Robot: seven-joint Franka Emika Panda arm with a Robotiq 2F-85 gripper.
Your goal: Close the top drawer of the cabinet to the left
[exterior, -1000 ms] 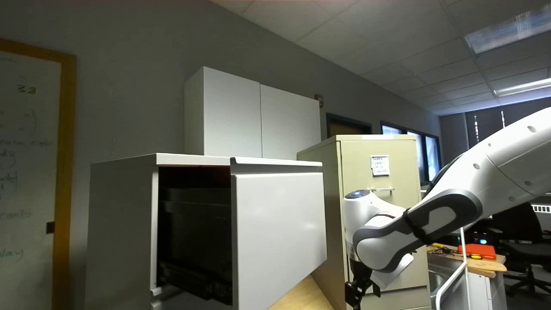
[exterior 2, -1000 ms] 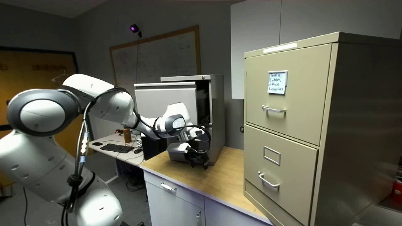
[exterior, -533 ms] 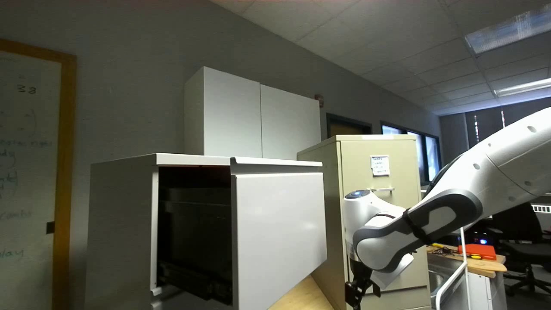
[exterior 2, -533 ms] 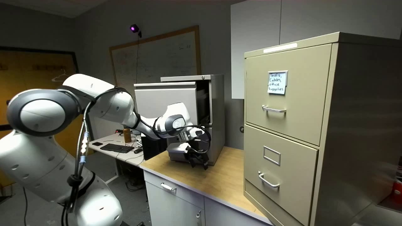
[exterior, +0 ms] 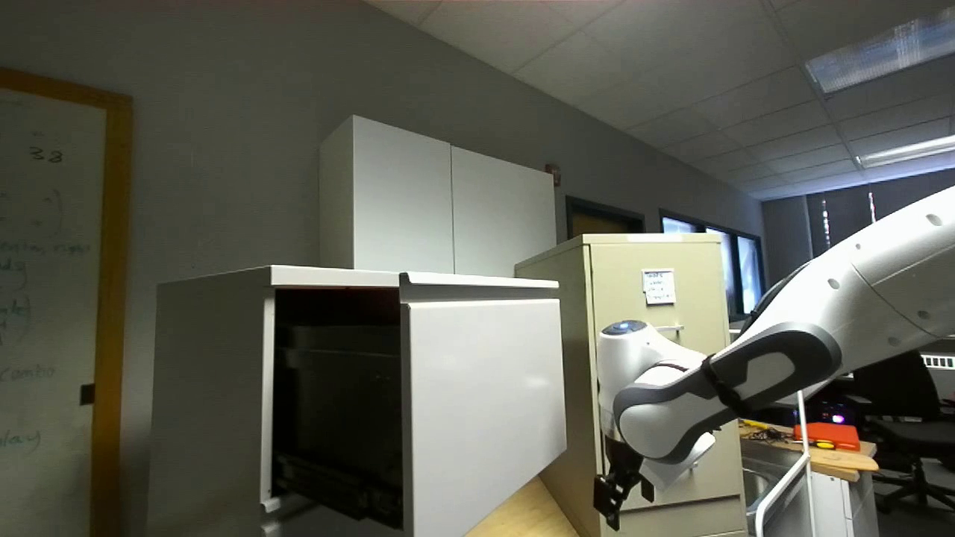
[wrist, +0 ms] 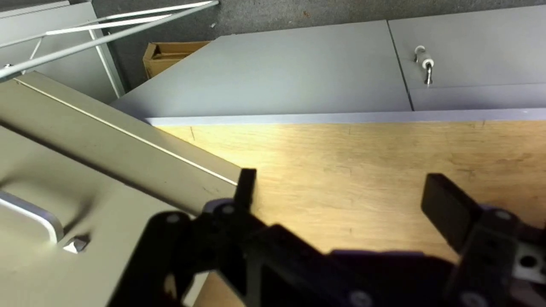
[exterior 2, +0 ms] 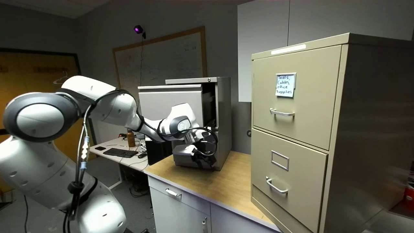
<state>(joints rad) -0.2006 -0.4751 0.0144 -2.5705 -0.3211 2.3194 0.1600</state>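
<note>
The grey-white metal cabinet stands in both exterior views. Its top drawer is pulled well out, with a dark interior showing behind the flat front; the front also shows in an exterior view, partly hidden by the arm. My gripper is off to the side of the drawer front, low beside the beige cabinet, pointing down and apart from the drawer. It also shows in an exterior view. In the wrist view the gripper is open and empty over the wooden counter. The drawer is out of the wrist view.
The beige filing cabinet with handles stands close to the gripper; it also shows in the wrist view. The wooden counter lies below the gripper. A white two-door cabinet hangs behind. A desk stands beyond the arm.
The arm has shifted slightly and the gripper has risen a little in both exterior views. The drawer has not moved.
</note>
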